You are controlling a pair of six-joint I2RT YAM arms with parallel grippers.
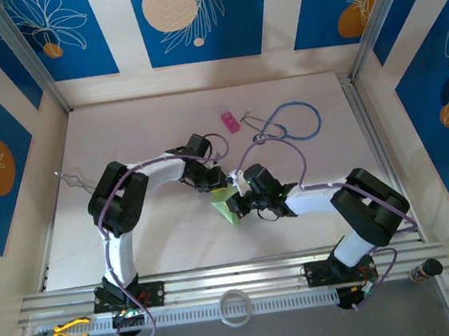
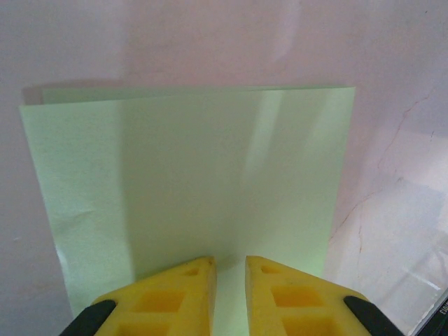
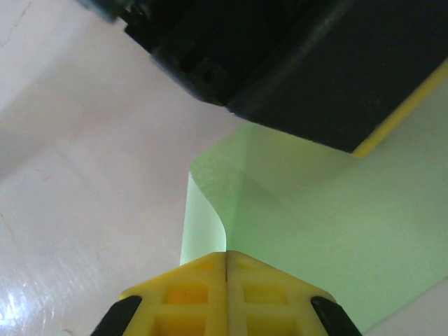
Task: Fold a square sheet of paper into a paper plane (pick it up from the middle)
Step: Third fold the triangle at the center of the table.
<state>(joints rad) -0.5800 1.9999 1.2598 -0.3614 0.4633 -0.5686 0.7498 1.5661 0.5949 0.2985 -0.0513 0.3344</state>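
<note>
Left wrist view: left claw (image 2: 229,276), jaws a narrow slit apart, nothing clamped between them that I can see. Yellow tips sit over the square sheet of paper (image 2: 189,182). The sheet spreads straight ahead of the claw, doubled over, its two far edges slightly out of line.

Right wrist view: right claw (image 3: 225,280) closed, pads meeting. The sheet's rounded, uncreased bend runs right into the tips and looks pinched there. The left arm's dark body hangs just above the paper.

Top view: both claws meet mid-bench with the sheet between them, seen as a thin green sliver running near-to-far. Neither arm is nearer; both are on it. My guess is that the coming move turns on that soft bend, which lies at the right claw and runs off ahead of it, and wants flattening along its length into a crease. No plane shape yet.

Bench (image 1: 124,130) pale, matte, lightly scuffed. Pink block (image 1: 229,120) and blue stethoscope (image 1: 296,120) lie close together, toward the far side. Walls are blue-and-cream patterned panels.
</note>
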